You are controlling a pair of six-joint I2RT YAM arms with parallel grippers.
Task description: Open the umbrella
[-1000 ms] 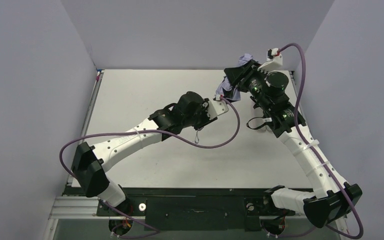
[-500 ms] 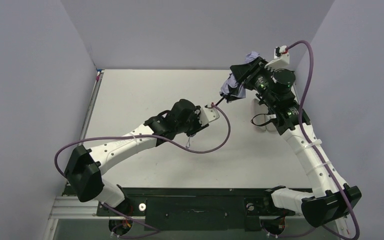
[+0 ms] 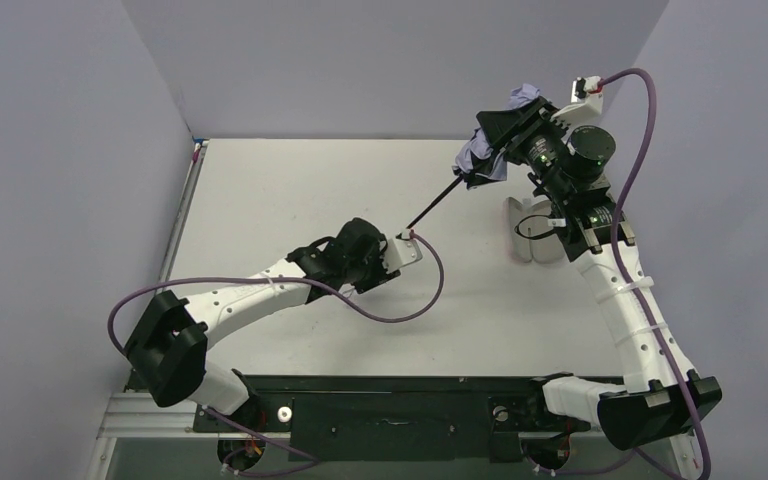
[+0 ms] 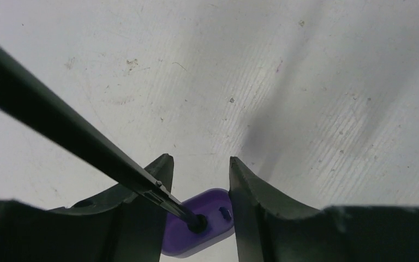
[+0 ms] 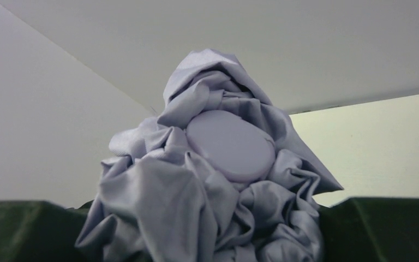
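Note:
The umbrella hangs stretched between my two grippers above the table. Its bunched lilac canopy (image 3: 472, 160) with black underside sits in my right gripper (image 3: 500, 140), which is shut on it. In the right wrist view the crumpled fabric (image 5: 163, 202) and its round lilac top cap (image 5: 230, 144) fill the space between the dark fingers (image 5: 22, 229). The thin black shaft (image 3: 438, 205) runs down-left to my left gripper (image 3: 405, 240). In the left wrist view that gripper (image 4: 199, 169) is part open around the small purple handle (image 4: 218, 210), with the shaft (image 4: 60, 128) crossing the left finger (image 4: 142, 207).
A pale pinkish oblong sleeve (image 3: 518, 232) lies on the white table (image 3: 290, 190) beside the right arm's forearm. Grey walls close in at the back and both sides. Purple cables loop from both arms.
My left gripper has pulled the handle toward the near left, and my right gripper has carried the canopy toward the far right. The shaft between them is now longer.

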